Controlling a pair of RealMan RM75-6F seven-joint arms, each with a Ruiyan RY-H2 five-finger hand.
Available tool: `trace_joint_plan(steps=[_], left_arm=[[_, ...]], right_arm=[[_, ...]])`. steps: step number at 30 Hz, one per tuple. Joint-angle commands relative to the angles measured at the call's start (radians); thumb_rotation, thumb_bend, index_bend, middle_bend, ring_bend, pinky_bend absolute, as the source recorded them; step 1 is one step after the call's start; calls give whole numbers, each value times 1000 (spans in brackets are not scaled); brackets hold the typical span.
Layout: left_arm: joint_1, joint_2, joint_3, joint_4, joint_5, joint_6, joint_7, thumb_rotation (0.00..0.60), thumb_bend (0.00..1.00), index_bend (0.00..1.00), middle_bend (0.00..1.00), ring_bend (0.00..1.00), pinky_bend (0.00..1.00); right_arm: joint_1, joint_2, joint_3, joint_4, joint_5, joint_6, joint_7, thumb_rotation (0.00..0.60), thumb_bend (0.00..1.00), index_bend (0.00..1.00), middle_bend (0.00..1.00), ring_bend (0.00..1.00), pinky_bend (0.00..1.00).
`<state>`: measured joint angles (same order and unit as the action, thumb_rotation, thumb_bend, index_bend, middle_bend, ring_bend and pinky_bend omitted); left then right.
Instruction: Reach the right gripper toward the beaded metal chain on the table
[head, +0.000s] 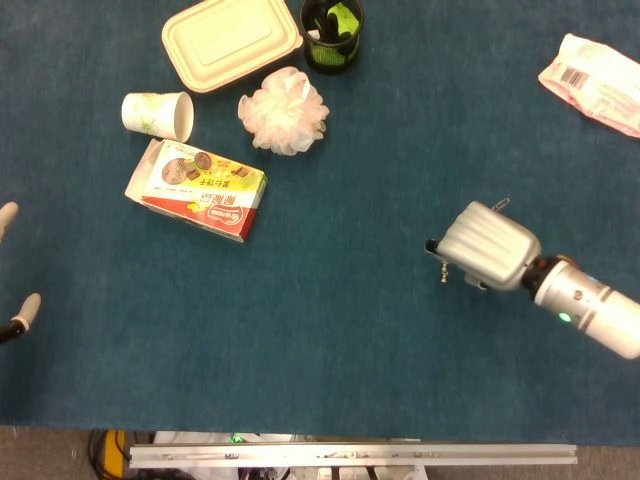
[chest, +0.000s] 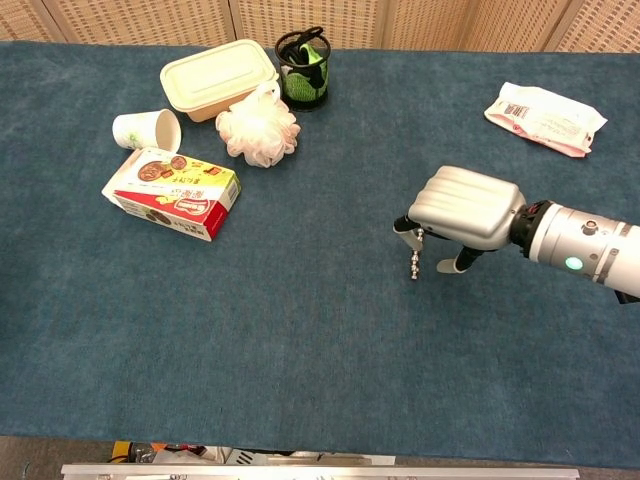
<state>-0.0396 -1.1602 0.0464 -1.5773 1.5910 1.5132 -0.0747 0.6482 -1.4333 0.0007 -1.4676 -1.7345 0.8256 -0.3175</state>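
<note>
One beaded metal chain (chest: 413, 266) lies on the blue counter (chest: 300, 320), right of the middle. Nearly all of it shows. The right hand (chest: 462, 208) is over its far end, palm down, with fingertips (chest: 403, 226) pointing at the counter beside the beads. I cannot tell if they touch the chain. The left hand (head: 14, 270) is at the left edge, and just two spread fingertips show. Far to the left sit a snack box (chest: 172, 193), a paper cup (chest: 146, 130) and a white bath pouf (chest: 258, 132).
</note>
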Motion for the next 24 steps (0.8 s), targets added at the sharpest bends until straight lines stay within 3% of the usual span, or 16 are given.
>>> trace_joint_plan(steps=[1, 12, 16, 24], left_arm=[[1, 0, 0, 1, -2, 0, 0, 600, 273, 5, 18, 12, 0], [7, -2, -2, 9, -12, -1, -9, 600, 273, 5, 18, 12, 0], [8, -6, -3, 16, -15, -3, -17, 600, 273, 5, 18, 12, 0], [13, -9, -4, 29, -18, 0, -30, 600, 273, 5, 18, 12, 0]], right_arm=[[10, -13, -4, 10, 8, -10, -3, 600, 127, 546, 954, 1000, 1000], [44, -52, -20, 38, 48, -44, -16, 600, 131, 546, 954, 1000, 1000], [54, -62, -25, 44, 65, -55, -23, 600, 194, 546, 954, 1000, 1000], [68, -81, -30, 51, 92, -69, -34, 600, 205, 546, 954, 1000, 1000]])
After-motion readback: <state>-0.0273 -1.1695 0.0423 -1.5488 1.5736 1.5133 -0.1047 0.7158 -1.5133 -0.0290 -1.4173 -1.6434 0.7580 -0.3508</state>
